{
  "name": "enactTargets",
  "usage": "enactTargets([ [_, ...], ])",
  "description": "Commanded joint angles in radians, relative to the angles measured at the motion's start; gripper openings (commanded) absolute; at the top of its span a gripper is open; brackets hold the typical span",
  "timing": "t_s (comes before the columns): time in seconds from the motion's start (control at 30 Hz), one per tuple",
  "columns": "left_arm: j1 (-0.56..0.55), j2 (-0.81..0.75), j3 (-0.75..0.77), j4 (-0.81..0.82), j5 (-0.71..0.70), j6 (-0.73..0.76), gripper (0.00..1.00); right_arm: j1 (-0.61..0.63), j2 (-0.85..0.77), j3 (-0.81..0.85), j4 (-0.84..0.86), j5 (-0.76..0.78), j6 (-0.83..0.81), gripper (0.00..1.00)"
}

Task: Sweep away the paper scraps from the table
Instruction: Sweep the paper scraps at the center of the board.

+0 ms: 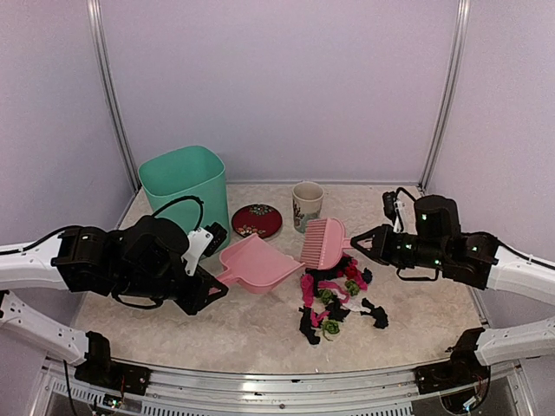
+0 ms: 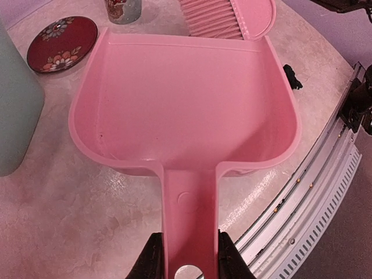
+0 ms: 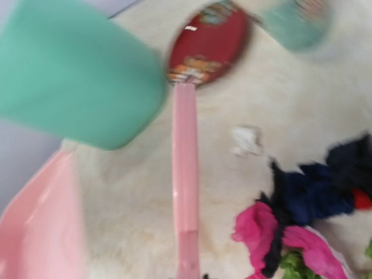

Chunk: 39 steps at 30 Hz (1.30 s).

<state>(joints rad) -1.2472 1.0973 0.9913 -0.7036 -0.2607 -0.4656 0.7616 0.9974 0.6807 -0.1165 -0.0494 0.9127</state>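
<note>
Left arm stretches low across the table (image 1: 165, 334), left gripper (image 1: 217, 279) clamped on the pink dustpan (image 1: 260, 264) handle. Right arm reaches inward, right gripper (image 1: 357, 241) pinching the pink brush (image 1: 323, 243) at the far edge of the paper scraps (image 1: 334, 299), heaped center-right.

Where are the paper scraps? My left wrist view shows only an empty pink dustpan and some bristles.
Observer: The paper scraps lie piled on the table, to the right of the dustpan.
Operator: Who holds the brush?
Observer: The right gripper is shut on the brush handle; its bristles stand at the pile's far edge.
Operator: Any strays?
Observer: One white scrap lies apart from the pile, seen from the right wrist.
</note>
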Motion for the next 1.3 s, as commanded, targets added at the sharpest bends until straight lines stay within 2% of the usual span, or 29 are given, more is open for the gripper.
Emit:
enactTargets([
  [0.0, -0.006, 0.015, -0.012, 0.065, -0.025, 0.036, 0.00, -0.028, -0.047, 0.107, -0.194, -0.163, -0.252, 0.00],
  [0.23, -0.006, -0.012, -0.044, 0.077, -0.022, 0.036, 0.00, -0.036, -0.028, 0.188, -0.496, -0.376, -0.492, 0.00],
  [0.4, -0.008, -0.060, -0.077, 0.083, 0.016, 0.038, 0.00, -0.036, 0.014, 0.172, -0.527, -0.568, -0.572, 0.00],
  [0.5, -0.009, -0.094, -0.094, 0.104, 0.042, 0.042, 0.00, -0.025, 0.067, 0.174, -0.528, -0.624, -0.607, 0.00],
  [0.83, -0.009, -0.074, -0.127, 0.135, 0.061, 0.013, 0.00, -0.009, 0.275, 0.300, -0.624, -0.355, -0.685, 0.00],
  [1.07, -0.009, -0.050, -0.159, 0.174, 0.083, -0.006, 0.00, -0.015, 0.269, 0.391, -0.711, -0.145, -0.707, 0.00],
  [1.27, -0.009, 0.009, -0.185, 0.206, 0.097, -0.016, 0.00, -0.024, 0.232, 0.451, -0.714, -0.142, -0.703, 0.00],
])
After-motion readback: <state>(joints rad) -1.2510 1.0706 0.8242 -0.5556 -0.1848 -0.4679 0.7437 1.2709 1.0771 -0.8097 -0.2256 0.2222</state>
